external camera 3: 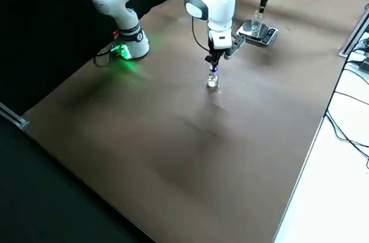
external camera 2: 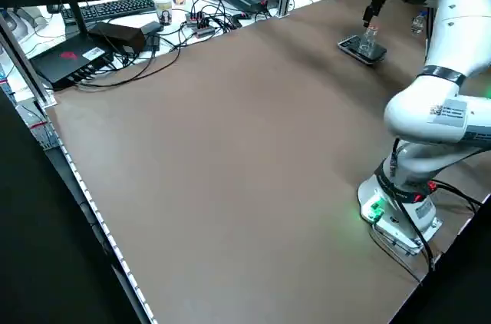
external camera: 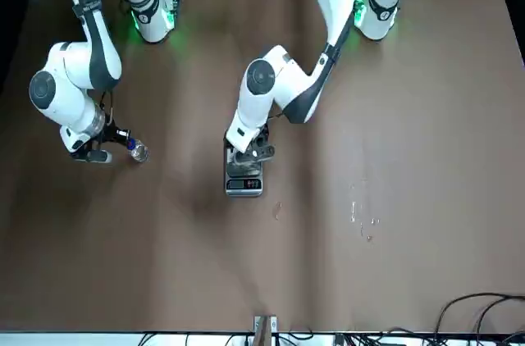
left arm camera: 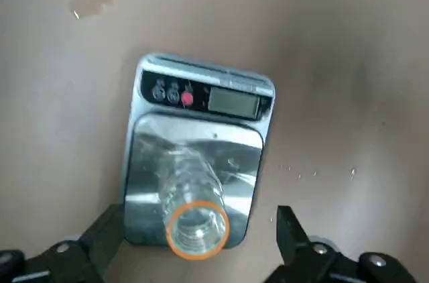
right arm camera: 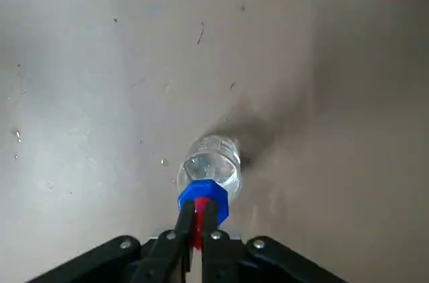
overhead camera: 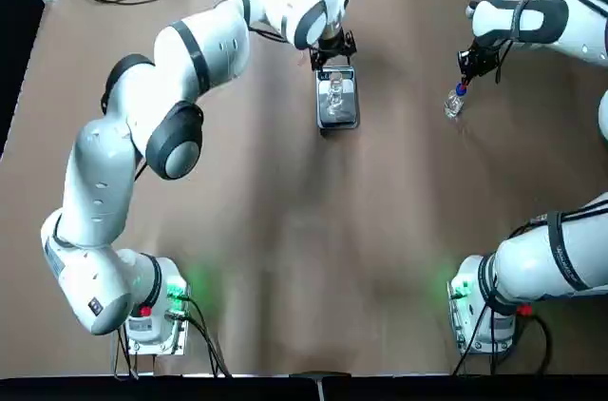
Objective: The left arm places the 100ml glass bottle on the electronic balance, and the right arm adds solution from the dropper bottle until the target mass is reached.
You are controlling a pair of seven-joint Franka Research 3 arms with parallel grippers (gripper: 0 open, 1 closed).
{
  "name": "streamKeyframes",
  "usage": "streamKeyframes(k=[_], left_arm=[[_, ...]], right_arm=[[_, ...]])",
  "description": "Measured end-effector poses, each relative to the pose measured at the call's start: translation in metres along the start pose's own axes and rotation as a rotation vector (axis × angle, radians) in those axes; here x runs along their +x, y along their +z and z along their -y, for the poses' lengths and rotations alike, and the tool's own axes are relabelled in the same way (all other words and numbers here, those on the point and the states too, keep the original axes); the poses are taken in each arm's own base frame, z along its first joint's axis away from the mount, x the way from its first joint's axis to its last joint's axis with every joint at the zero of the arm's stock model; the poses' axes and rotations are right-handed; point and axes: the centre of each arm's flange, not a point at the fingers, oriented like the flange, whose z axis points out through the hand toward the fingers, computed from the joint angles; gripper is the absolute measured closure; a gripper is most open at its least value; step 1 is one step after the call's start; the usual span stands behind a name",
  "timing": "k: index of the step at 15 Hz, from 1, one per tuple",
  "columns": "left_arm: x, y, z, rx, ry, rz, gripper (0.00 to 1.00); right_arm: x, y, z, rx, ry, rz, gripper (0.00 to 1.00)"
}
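The left arm [overhead camera: 190, 59] reached across the brown table [overhead camera: 285, 230] toward its far middle, where the electronic balance [overhead camera: 337, 100] lay flat. The 100ml glass bottle [overhead camera: 335, 90] stood upright on the balance's metal plate, in front of the display strip as seen from the left wrist. The left gripper [left arm camera: 194, 239] hung just above the bottle, its jaws spread wide and released, one on each side of the bottle's neck and touching neither. Farther right, well apart from the balance, the right arm [overhead camera: 541, 16] held the right gripper [right arm camera: 194, 219] over the dropper bottle [overhead camera: 454, 103], which stood on the table; the jaws were clenched on its red-tipped dropper above the blue cap.
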Motion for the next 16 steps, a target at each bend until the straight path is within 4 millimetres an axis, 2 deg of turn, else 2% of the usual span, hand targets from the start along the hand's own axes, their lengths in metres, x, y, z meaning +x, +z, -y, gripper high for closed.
streamKeyframes(k=[3, 6, 8, 10, 14, 15, 16], left_arm=[[0.037, -0.042, 0.019, 0.002, -0.045, -0.016, 0.0], [0.082, -0.106, 0.054, 0.024, -0.041, -0.059, 0.0], [0.113, -0.149, 0.086, 0.043, -0.032, -0.08, 0.0], [0.144, -0.182, 0.127, 0.069, -0.007, -0.076, 0.0], [0.197, -0.235, 0.226, 0.137, 0.12, -0.01, 0.0], [0.211, -0.267, 0.268, 0.148, 0.172, 0.007, 0.0], [0.215, -0.285, 0.285, 0.148, 0.19, 0.004, 0.0]], right_arm=[[0.001, -0.002, 0.0, 0.0, 0.0, -0.001, 0.91], [0.003, -0.009, 0.0, 0.001, 0.001, 0.009, 0.91], [0.006, -0.014, -0.001, 0.002, 0.003, 0.009, 0.91], [0.007, -0.016, -0.002, 0.003, 0.004, 0.007, 0.91], [0.007, -0.016, -0.003, 0.003, 0.006, 0.007, 0.91], [0.007, -0.016, -0.003, 0.003, 0.006, 0.007, 0.91], [0.007, -0.016, -0.003, 0.003, 0.006, 0.007, 0.91]])
